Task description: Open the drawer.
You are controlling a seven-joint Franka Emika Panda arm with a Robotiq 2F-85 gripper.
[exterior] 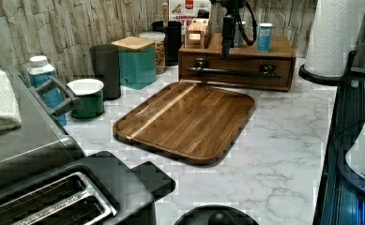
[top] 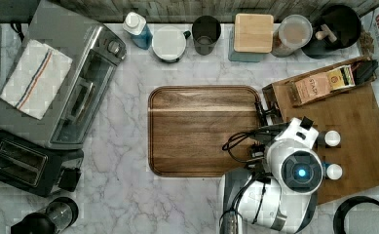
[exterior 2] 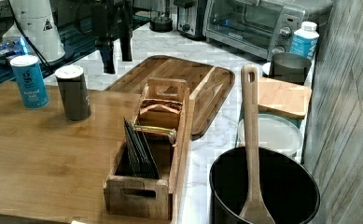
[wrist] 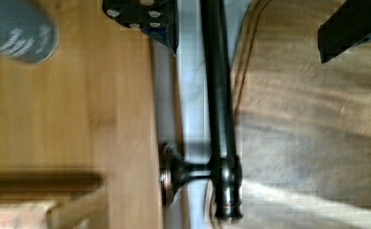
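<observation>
Nearest in the left view, a black toaster; beyond it at one o'clock, the dark serving tray flat on the marble counter. Farther, at one o'clock of the tray, the drawer, front flush with its bamboo box, black handle across it. Just above the handle, gripper pointing down, fingers spread wide, holding nothing

The white, round-jointed Panda arm reaches in from the top view's lower edge — wrist bent straight down. Its black two-fingered gripper points downward, fingers spread apart — holding nothing.
</observation>
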